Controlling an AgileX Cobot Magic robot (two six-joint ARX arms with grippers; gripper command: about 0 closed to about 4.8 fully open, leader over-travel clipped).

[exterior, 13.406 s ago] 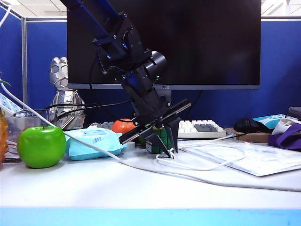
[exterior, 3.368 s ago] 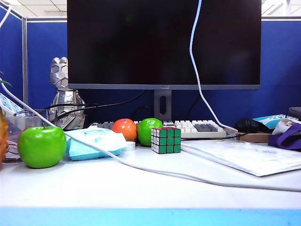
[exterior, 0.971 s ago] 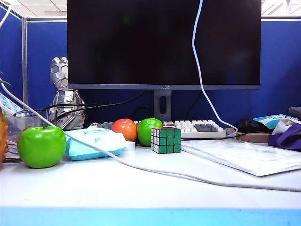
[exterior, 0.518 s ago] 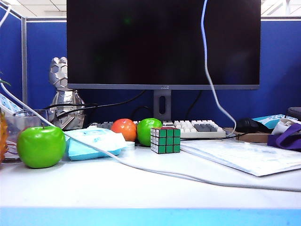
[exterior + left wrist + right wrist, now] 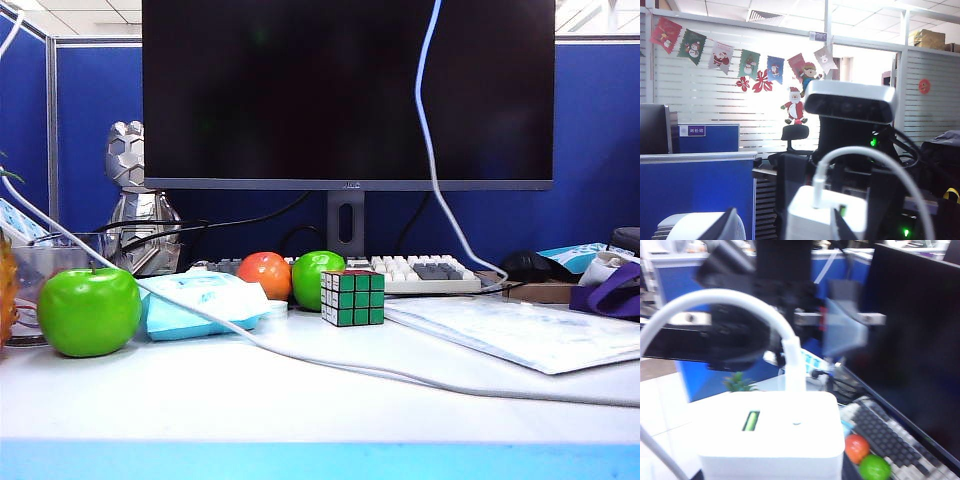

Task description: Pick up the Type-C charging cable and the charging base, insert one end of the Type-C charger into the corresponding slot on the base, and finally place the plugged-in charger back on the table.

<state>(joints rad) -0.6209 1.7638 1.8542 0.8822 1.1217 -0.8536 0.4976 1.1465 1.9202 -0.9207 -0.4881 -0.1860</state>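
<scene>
The charging base (image 5: pixel 770 435), a white block, sits between the jaws of my right gripper (image 5: pixel 837 200), which is shut on it high above the table (image 5: pixel 300 400). One plug of the Type-C charging cable (image 5: pixel 715 302) stands in the base's top face. From there the cable arches away and hangs down past the monitor (image 5: pixel 430 150) to the desk. My left gripper (image 5: pixel 782 227) is open, facing the base (image 5: pixel 820 212) from close by with nothing between its fingers. Neither gripper shows in the exterior view.
On the desk are a green apple (image 5: pixel 88 310), a blue packet (image 5: pixel 200 300), a Rubik's cube (image 5: pixel 352 297), two more fruits (image 5: pixel 264 275), a keyboard (image 5: pixel 425 272) and a flat white packet (image 5: pixel 520 335). A long white cord (image 5: pixel 300 360) crosses the front. The monitor (image 5: pixel 300 90) fills the back.
The arm that reached down beside the cube long ago has left the exterior view. Over the last second the hanging cable has swayed slightly.
</scene>
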